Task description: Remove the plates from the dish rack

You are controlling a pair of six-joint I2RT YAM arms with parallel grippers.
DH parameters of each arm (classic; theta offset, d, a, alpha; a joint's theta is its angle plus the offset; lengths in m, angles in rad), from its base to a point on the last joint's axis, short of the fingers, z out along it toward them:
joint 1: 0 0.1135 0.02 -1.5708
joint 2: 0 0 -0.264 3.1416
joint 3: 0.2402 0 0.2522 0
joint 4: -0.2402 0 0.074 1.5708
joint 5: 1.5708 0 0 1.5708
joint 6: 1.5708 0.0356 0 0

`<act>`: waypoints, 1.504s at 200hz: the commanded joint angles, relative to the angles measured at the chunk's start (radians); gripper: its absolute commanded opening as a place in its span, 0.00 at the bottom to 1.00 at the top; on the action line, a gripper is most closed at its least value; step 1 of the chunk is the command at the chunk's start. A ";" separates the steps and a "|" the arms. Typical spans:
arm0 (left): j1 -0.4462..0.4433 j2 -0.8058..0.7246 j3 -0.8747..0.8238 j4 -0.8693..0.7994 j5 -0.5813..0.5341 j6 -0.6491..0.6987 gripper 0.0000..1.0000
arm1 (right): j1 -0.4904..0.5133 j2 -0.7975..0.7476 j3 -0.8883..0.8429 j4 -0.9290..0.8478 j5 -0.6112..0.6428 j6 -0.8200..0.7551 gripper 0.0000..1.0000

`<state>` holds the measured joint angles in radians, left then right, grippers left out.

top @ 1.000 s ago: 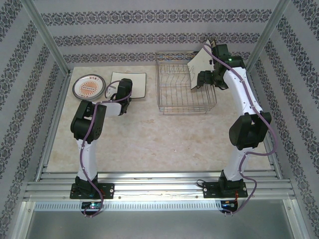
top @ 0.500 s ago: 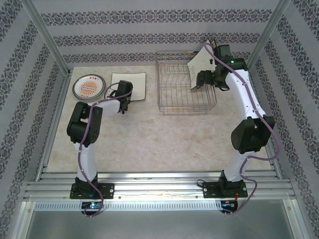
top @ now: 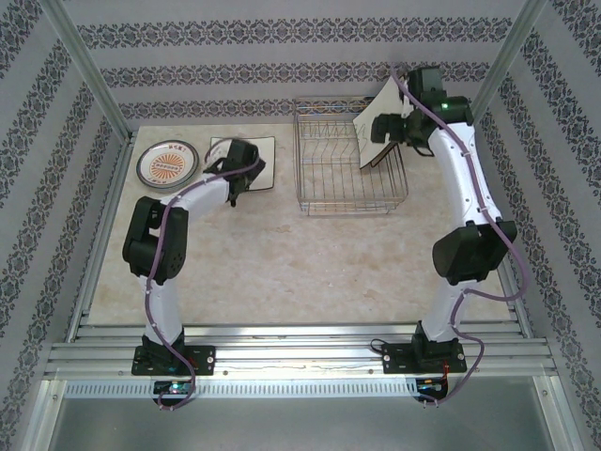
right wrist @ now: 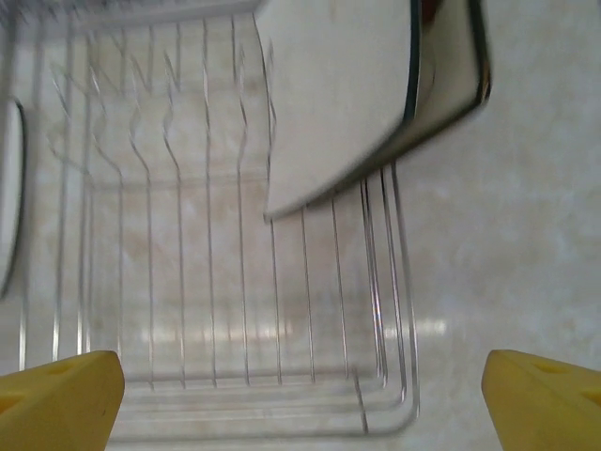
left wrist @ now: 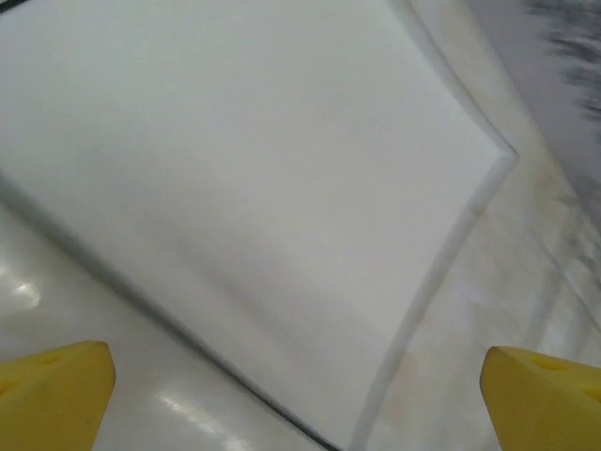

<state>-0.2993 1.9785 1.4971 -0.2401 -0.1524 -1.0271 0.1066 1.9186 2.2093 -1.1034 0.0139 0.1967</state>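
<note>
Rack mostly open, plate leaning (right end)

Silver wire dish rack, orange sunburst round plate, dark-edged cream square plate, yellow fingers, beige marbled table

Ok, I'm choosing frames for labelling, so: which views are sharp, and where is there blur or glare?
Top external: sharp, evenly lit, with a bright strip on the near rail. Left wrist: soft focus, the flat square plate washed out, glare spots on the table. Right wrist: the leaning plate smeared at its edges, dish rack wires readable, glare beneath them.
</note>
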 commanded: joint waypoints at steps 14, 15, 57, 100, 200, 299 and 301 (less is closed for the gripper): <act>0.046 0.009 0.306 -0.462 0.219 0.622 1.00 | -0.017 0.144 0.238 -0.025 0.064 -0.059 0.98; 0.047 0.011 0.314 -0.475 0.217 0.630 1.00 | -0.017 0.150 0.244 -0.024 0.064 -0.059 0.98; 0.094 0.060 0.526 -0.757 0.240 0.835 1.00 | -0.012 0.304 0.386 0.074 0.149 -0.097 0.98; 0.147 0.136 0.703 -0.906 0.221 0.897 1.00 | -0.012 0.453 0.532 0.076 0.147 -0.098 0.98; 0.230 0.248 0.821 -0.993 0.253 0.896 1.00 | -0.009 0.565 0.569 0.137 0.096 -0.031 0.97; 0.246 0.275 0.807 -0.988 0.268 0.876 1.00 | 0.026 0.616 0.591 0.172 0.106 -0.030 0.81; 0.246 0.275 0.805 -0.987 0.265 0.875 1.00 | 0.028 0.616 0.590 0.172 0.110 -0.031 0.80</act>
<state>-0.0631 2.2341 2.2894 -1.1942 0.1062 -0.1566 0.1013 2.5099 2.7731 -0.9562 0.1276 0.1593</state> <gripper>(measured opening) 0.997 0.836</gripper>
